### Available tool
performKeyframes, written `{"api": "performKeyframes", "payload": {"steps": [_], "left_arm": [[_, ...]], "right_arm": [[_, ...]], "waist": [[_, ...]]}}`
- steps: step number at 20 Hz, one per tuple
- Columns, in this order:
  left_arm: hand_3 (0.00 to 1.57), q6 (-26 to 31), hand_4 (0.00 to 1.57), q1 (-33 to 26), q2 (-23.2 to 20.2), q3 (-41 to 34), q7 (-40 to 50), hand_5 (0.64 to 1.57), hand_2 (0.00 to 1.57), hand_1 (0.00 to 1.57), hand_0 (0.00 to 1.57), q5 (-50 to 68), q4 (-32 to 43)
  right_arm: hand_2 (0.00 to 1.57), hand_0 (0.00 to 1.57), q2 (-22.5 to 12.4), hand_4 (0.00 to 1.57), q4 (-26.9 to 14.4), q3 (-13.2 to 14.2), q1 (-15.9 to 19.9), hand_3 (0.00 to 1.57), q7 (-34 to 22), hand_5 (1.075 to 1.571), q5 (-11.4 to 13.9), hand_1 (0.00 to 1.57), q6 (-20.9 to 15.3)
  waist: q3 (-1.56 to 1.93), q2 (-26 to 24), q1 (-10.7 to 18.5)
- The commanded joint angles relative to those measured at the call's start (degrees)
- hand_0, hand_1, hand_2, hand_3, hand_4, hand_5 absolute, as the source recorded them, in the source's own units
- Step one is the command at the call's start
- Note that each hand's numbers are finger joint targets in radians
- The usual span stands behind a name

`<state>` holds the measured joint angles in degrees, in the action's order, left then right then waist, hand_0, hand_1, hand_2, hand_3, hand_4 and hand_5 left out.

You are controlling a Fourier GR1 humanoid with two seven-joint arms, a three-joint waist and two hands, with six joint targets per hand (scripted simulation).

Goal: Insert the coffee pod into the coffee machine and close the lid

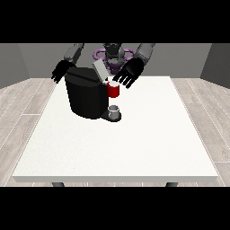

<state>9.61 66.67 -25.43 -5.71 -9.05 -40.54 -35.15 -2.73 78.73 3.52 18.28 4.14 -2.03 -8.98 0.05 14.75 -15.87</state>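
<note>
front view across a white table (134,143). the hand at the view's right (128,72) hangs above the far part of the table with its fingers spread wide and straight, holding nothing. directly beneath its fingertips, toward the camera, sits the red holder (114,90) at the front of the black coffee machine (86,93); a small pale shape at the holder's top, under the fingertips, may be the coffee pod, but this cannot be told for certain. beside this hand, toward the view's left, the machine's grey lid (99,70) stands tilted up and open. below the holder, nearer the camera than the hand, a small grey cup (114,110) rests on the machine's base. the hand at the view's left (60,71) hovers past the machine's far upper corner, fingers extended and relaxed, gripping nothing; the machine's body lies just beside it toward the camera.
</note>
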Motion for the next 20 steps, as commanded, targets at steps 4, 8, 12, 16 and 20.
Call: {"api": "performKeyframes", "payload": {"steps": [4,8,12,16,20], "left_arm": [[0.0,3.5,0.0,0.2,-2.1,2.0,-2.1,1.571,0.0,0.0,0.0,-2.4,1.1],[0.0,1.1,0.0,-3.0,0.6,3.3,-2.2,1.571,0.0,0.0,0.0,-3.6,-0.1],[0.0,3.8,0.0,-0.5,1.1,2.8,0.1,1.571,0.0,0.0,0.0,-3.0,-1.1],[0.0,1.8,0.0,-3.5,3.0,3.3,-0.3,1.571,0.0,0.0,0.0,-3.7,-1.7],[0.0,4.9,0.0,-1.7,3.0,2.9,2.0,1.571,0.0,0.0,0.0,-3.2,-2.2]], "right_arm": [[0.0,0.0,1.7,0.42,0.7,-1.1,1.0,0.0,-2.1,1.571,1.7,0.0,-3.2],[0.0,0.0,0.1,0.36,-1.0,0.6,-1.3,0.0,-0.2,1.571,0.0,0.0,-0.9],[0.0,0.0,1.9,0.39,-4.0,0.3,-3.3,0.0,4.2,1.571,0.6,0.0,-1.7],[0.0,0.0,0.6,0.42,-3.4,1.4,-2.2,0.0,1.2,1.571,0.0,0.0,-1.8],[0.0,0.0,2.6,0.38,-4.7,-0.2,-3.6,0.0,2.1,1.571,0.2,0.0,-4.2]], "waist": [[-0.05,0.3,0.2],[-0.03,-1.3,1.4],[0.0,-2.7,2.4],[-0.03,-4.7,3.6],[-0.02,-7.1,4.6]]}}
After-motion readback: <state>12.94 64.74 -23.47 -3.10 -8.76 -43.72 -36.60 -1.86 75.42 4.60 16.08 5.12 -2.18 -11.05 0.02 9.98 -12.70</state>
